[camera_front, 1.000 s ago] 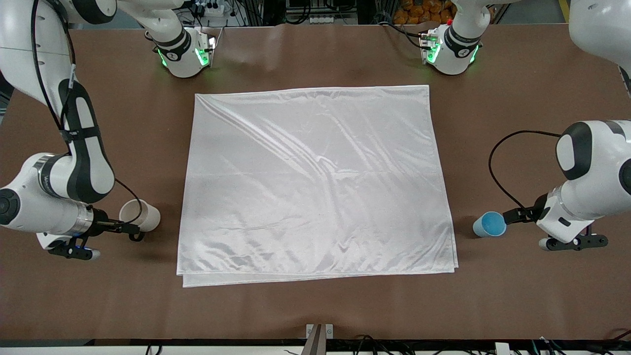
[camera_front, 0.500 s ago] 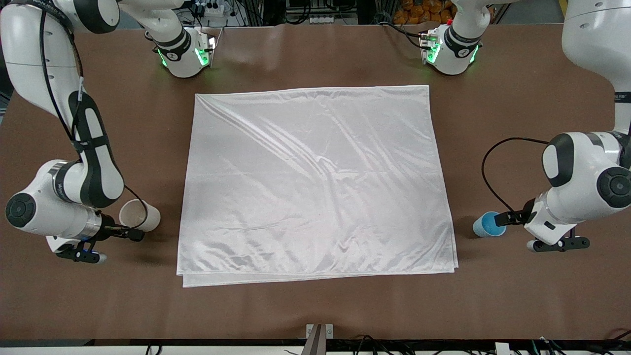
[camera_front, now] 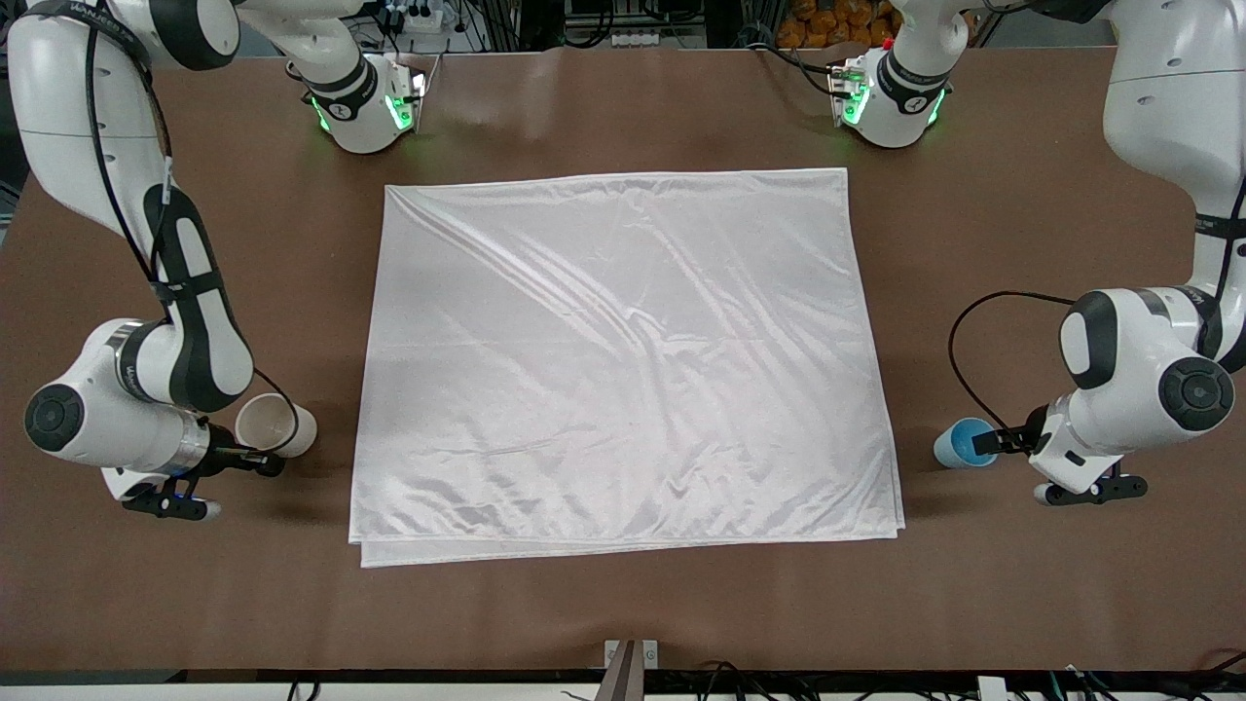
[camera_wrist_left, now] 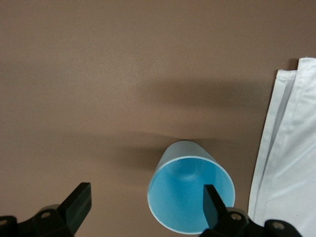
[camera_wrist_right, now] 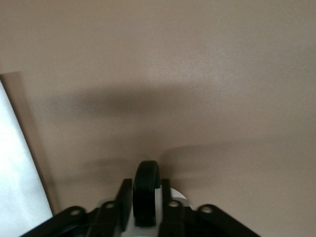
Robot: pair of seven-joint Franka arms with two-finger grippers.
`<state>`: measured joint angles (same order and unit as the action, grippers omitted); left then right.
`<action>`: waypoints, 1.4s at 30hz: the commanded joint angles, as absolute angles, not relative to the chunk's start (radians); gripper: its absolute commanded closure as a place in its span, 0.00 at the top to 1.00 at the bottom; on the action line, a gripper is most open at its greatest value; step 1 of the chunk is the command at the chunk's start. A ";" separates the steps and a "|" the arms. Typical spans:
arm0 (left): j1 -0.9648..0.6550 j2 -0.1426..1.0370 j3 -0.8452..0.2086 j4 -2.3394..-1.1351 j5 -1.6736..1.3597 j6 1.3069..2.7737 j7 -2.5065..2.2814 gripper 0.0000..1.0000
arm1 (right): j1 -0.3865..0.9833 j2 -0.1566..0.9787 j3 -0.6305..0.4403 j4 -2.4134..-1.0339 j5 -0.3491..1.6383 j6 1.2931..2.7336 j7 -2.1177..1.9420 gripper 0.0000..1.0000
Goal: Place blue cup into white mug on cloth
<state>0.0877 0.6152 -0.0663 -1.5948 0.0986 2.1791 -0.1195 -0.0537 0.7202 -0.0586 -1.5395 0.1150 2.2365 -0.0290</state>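
The white cloth lies spread in the middle of the table. Beside it, toward the right arm's end, is the white mug. My right gripper is closing on the mug's black handle, which sits between both fingers. Toward the left arm's end is the blue cup, with its bright blue inside showing in the left wrist view. My left gripper is open above the cup's rim. One finger is above the mouth and the other stands well outside.
Both cups rest on bare brown table beside the cloth's layered edges. The two arm bases stand at the edge farthest from the front camera. A small metal bracket sits at the nearest table edge.
My right gripper is closing on the mug's handle. My left gripper has slid in toward the blue cup, bringing one finger over its mouth. Both cups stay in place.
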 commanded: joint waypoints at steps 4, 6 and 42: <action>0.092 0.611 -0.074 -1.621 0.103 2.192 -0.126 1.00 | -0.054 0.727 -0.057 -1.536 0.117 2.233 -0.087 0.00; 0.092 0.611 -0.074 -1.626 0.103 2.201 -0.126 1.00 | -0.049 0.727 -0.057 -1.534 0.117 2.233 -0.087 0.00; 0.094 0.638 -0.072 -1.677 0.098 2.301 -0.126 0.65 | 0.109 0.545 -0.054 -1.545 0.114 2.043 -0.003 0.00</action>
